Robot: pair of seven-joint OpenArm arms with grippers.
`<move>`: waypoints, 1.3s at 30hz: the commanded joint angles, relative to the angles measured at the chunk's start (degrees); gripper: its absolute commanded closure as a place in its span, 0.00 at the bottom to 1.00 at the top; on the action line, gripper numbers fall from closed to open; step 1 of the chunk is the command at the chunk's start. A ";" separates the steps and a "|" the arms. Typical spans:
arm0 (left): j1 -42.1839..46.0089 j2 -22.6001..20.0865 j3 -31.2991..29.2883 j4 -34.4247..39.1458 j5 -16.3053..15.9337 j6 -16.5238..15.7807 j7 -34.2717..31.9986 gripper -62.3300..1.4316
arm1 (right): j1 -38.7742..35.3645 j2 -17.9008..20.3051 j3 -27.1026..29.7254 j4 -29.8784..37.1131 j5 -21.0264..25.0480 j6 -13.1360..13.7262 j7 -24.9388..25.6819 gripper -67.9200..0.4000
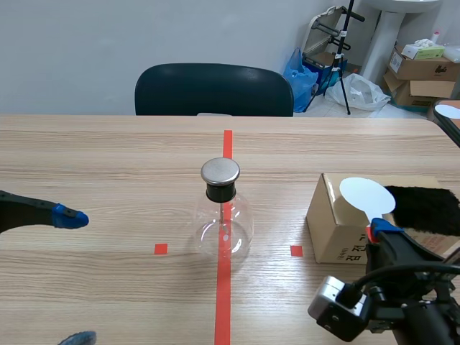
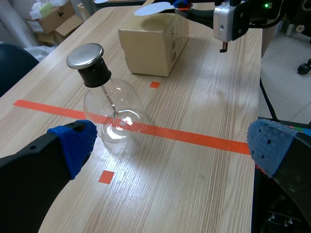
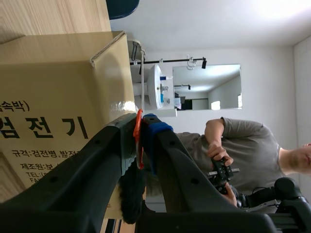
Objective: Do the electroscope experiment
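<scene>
Electroscope flask stands mid-table on the red tape line, metal cap up. Left gripper, fingers spread wide, sits to its left, apart. Right gripper clamps a white disc paddle over the cardboard box on the right.

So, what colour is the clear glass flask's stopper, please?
Black stopper, silver metal disc on top; best in left wrist view.

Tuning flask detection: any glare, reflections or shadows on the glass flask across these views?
Scene view: the glass flask is almost see-through, the tape line showing through it, with small glints and a faint shadow. Left wrist view: a bright white glare patch low on the bulb; the metal cap has a soft sheen. Right wrist view: no flask in frame.
</scene>
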 commanded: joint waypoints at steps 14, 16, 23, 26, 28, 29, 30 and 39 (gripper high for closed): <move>0.52 0.39 0.70 -0.07 -0.61 -0.09 -2.03 0.00 | 3.21 0.61 0.20 -4.17 -3.91 -3.34 -2.19 0.98; 0.52 0.39 0.70 -0.07 -0.63 -0.09 -1.66 0.00 | 3.21 0.76 0.20 -4.17 -4.33 -3.34 -2.19 0.98; 0.50 -0.52 0.70 -0.07 -3.91 -0.09 -1.66 0.00 | 3.37 1.07 0.20 -4.17 -4.90 -3.34 -2.16 0.98; 0.50 -1.36 0.70 -0.02 -6.91 -0.09 -1.81 0.00 | 3.37 1.09 0.20 -4.17 -4.72 -3.34 -3.21 0.98; 0.48 -1.70 0.70 -0.02 -7.52 -0.09 -1.79 0.00 | 3.37 1.07 0.20 -4.17 -4.72 -3.34 -3.21 0.98; 0.48 -1.70 0.70 -0.02 -7.56 -0.09 -1.79 0.00 | 3.37 1.07 0.20 -4.17 -4.72 -3.34 -3.23 0.98; 0.48 -1.70 0.70 -0.02 -7.58 -0.09 -1.81 0.00 | 3.37 1.09 0.20 -4.17 -4.68 -3.34 -3.26 0.98; 0.48 -1.66 0.70 -0.02 -8.39 -0.09 -3.34 0.00 | 3.37 1.09 0.20 -4.17 -3.41 -3.34 -4.74 0.98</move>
